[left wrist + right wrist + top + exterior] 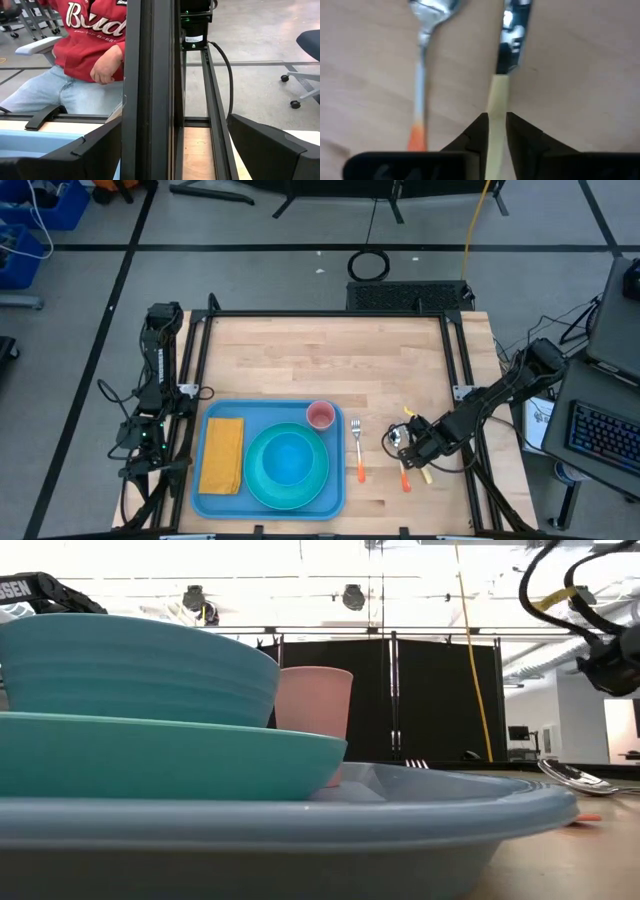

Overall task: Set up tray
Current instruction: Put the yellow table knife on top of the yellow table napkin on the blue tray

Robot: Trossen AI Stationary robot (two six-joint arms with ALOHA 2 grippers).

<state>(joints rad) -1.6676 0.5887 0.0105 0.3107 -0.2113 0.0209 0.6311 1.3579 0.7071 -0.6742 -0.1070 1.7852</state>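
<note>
The light-blue tray (pixel 334 485) lies at the table's near left. On it sit a yellow napkin (pixel 222 453), a teal plate (pixel 262 485) with a blue bowl (pixel 288 460) in it, and a pink cup (pixel 320 415). An orange-handled fork (pixel 357 448) lies on the wood just right of the tray. Farther right, my right gripper (pixel 412 448) points down, slightly open just above a yellow-handled knife (pixel 512 35). An orange-handled spoon (pixel 421 75) lies beside the knife. My left gripper (pixel 175 150) stands open at the table's left edge, by the frame rail. My right gripper holds nothing yet; its two fingers hover over the knife's yellow handle (pixel 497 100). The blade runs on ahead of the fingers. Whether the knife rests on the table, I cannot tell.
Bare wood stretches across the table's far half and between the fork and the spoon. Black frame rails (pixel 330 315) run along the table's edges. A person in a red top (pixel 85 35) sits beyond the table's near left corner.
</note>
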